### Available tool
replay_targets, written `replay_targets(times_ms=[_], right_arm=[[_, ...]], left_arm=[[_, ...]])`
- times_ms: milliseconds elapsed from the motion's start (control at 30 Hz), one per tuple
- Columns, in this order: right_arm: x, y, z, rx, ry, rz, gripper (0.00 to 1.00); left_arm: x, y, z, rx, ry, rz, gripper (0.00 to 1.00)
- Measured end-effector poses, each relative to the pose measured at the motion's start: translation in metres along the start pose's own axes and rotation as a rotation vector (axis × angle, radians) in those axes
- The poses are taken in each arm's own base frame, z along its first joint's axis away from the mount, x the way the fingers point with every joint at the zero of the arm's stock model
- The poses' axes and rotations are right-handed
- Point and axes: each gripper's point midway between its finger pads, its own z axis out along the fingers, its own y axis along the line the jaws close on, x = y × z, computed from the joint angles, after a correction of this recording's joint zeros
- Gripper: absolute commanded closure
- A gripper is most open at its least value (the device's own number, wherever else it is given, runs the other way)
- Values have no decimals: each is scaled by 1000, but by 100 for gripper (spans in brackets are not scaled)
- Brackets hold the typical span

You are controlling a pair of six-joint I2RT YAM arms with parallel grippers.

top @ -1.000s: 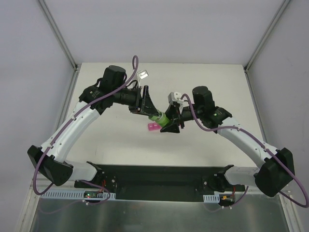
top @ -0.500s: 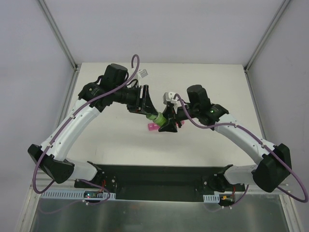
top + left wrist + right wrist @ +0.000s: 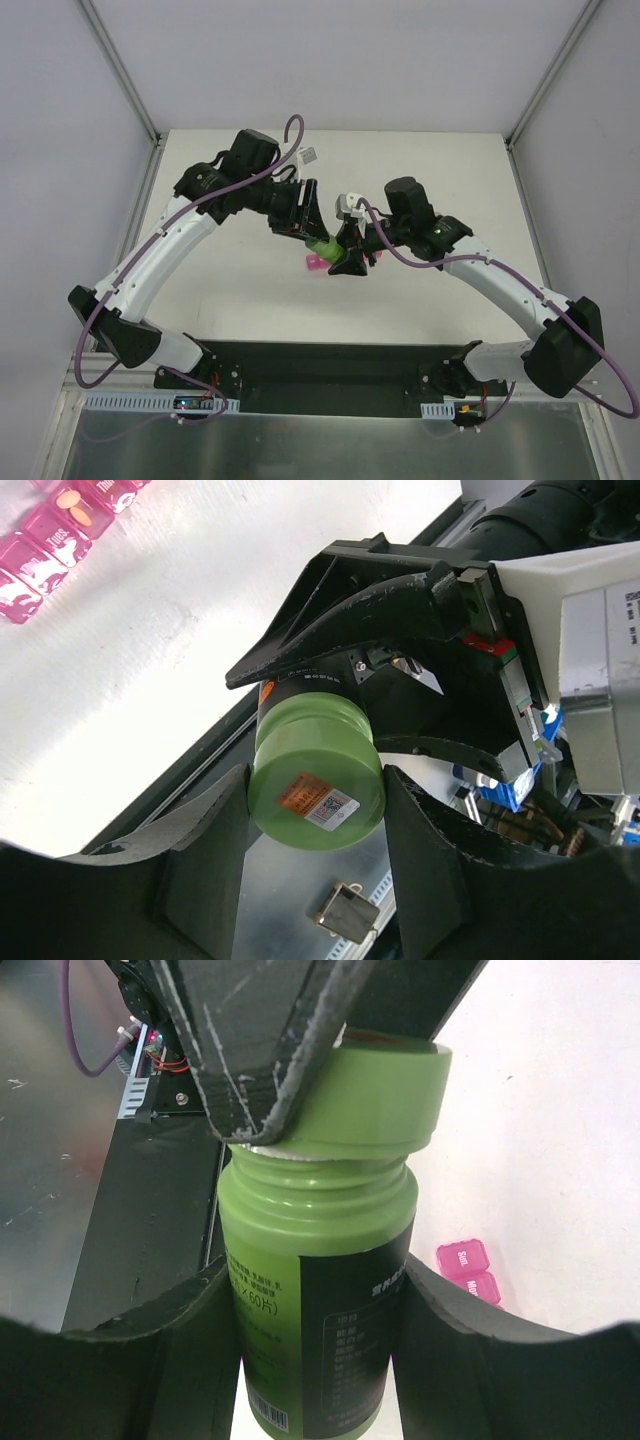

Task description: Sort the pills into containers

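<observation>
Green pill bottle point(image 3: 315, 1290) gripped by my right fingers point(image 3: 150, 1360), its cap point(image 3: 318, 770) clamped in my left fingers point(image 3: 200, 860); best twisted squarely, bottle steady.

Green cap point(image 3: 318, 772) in left end effector point(image 3: 316, 785)

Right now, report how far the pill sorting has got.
Done: two orange pills seem to lie in the pink containers. In hand: the right pincer holds the green bottle, and the left pincer grips its cap, which sits askew on the neck. Left: get the cap off and sort the pills into compartments.
</observation>
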Motion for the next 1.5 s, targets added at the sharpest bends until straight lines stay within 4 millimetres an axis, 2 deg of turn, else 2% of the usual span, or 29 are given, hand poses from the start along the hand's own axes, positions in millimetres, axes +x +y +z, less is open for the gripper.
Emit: replay_targets(times_ms=[667, 1233, 1500], right_arm=[[2, 4, 1, -14, 7, 20, 91], [3, 10, -4, -51, -7, 79, 91], [2, 20, -8, -69, -21, 66, 91]], left_arm=[[10, 2, 9, -81, 3, 46, 83], [11, -2, 16, -53, 5, 86, 84], [19, -12, 15, 10, 46, 110, 86]])
